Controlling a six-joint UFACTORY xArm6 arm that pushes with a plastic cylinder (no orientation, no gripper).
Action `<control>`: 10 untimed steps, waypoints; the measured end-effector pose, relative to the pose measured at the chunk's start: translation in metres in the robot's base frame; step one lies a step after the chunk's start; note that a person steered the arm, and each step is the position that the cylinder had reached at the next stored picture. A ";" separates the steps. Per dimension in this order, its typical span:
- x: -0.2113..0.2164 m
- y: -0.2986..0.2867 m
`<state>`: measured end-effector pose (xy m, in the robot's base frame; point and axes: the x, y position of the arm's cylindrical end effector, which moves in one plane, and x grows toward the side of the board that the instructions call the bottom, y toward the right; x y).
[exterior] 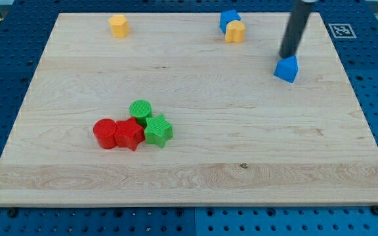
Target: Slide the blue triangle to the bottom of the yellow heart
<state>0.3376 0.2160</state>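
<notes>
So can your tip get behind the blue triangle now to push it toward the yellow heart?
Probably yes. My tip sits right at the blue triangle, on its top edge, and the bare board toward the yellow heart looks unobstructed.

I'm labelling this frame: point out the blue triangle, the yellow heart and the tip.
Blue triangle (286, 69), camera view, front face.
Yellow heart (235, 31), camera view, top face.
My tip (286, 56), camera view, rod's lower end.

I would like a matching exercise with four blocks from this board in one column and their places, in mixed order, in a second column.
Blocks:
1. blue triangle
2. yellow heart
3. green star
4. red cylinder

Places:
A. left end of the cluster
B. right end of the cluster
C. touching a blue block at the view's top
D. just below my tip

Pairs: 1-D, 2-C, 3-B, 4-A
</notes>
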 end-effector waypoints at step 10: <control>-0.027 -0.090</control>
<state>0.3104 0.1258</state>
